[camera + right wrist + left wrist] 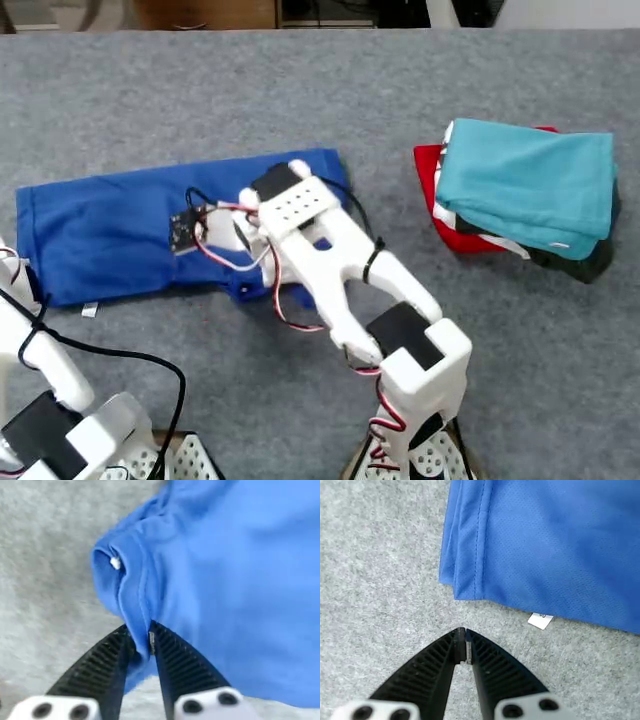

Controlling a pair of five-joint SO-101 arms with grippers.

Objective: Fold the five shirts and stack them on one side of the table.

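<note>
A blue shirt (110,230) lies folded into a long band on the left half of the grey table (300,90). My right arm (300,215) stretches over the band's right end. In the right wrist view my right gripper (145,640) is shut on a bunched fold of the blue shirt (240,580) near its collar edge. My left gripper (464,645) is shut with nothing in it, on the bare table just short of a corner of the blue shirt (545,545). A white tag (540,620) sticks out from the hem there.
A stack of folded shirts (525,185) sits at the table's right side, teal on top, with red, white and dark ones beneath. The left arm (30,340) stands at the front left corner. Bare grey cloth lies between the blue shirt and the stack.
</note>
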